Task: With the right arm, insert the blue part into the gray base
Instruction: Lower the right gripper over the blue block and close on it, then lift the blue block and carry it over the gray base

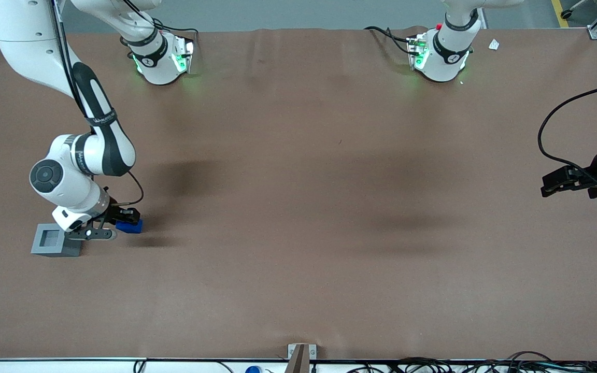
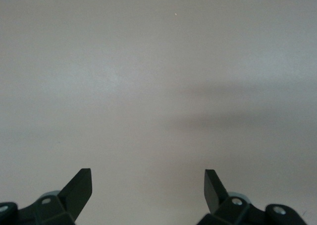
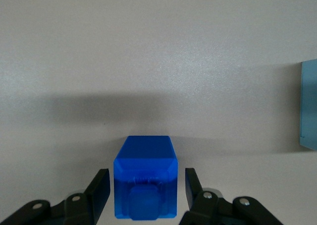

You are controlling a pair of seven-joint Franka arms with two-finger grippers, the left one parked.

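The blue part (image 3: 145, 183) lies on the brown table with its raised stub facing the wrist camera. My right gripper (image 3: 146, 185) is open and straddles it, one finger on each side with a small gap to each. In the front view the gripper (image 1: 122, 221) is low over the blue part (image 1: 131, 226), at the working arm's end of the table. The gray base (image 1: 53, 240) stands close beside the gripper, with its square recess facing up. An edge of the base also shows in the right wrist view (image 3: 309, 105).
The brown table (image 1: 298, 197) spreads wide toward the parked arm's end. The two arm bases (image 1: 161, 59) stand at the table edge farthest from the front camera. Cables and a small bracket (image 1: 301, 355) lie along the nearest edge.
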